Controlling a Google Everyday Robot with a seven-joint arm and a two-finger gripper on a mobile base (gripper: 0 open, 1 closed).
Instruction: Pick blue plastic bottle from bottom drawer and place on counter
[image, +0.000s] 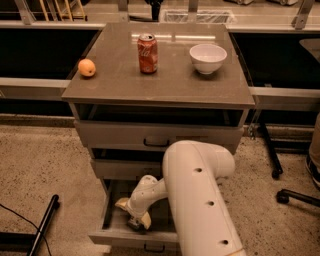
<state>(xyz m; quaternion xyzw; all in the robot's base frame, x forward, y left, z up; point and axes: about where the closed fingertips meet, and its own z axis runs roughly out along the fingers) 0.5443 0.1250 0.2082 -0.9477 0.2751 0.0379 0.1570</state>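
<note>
The bottom drawer (117, 235) is pulled out below the two shallower drawers. My gripper (134, 216) is down inside it, at the end of the white arm (200, 200) that reaches in from the lower right. The blue plastic bottle is likely the dark object that shows between the open fingers under the gripper. The counter (170, 80) is the grey-brown top of the cabinet, above and behind the gripper.
On the counter stand an orange (87, 67) at the left, a red soda can (147, 53) in the middle and a white bowl (208, 58) at the right. The top drawer (150, 136) is closed. A dark bar (45, 222) lies on the floor at the left, and chair legs (295, 196) at the right.
</note>
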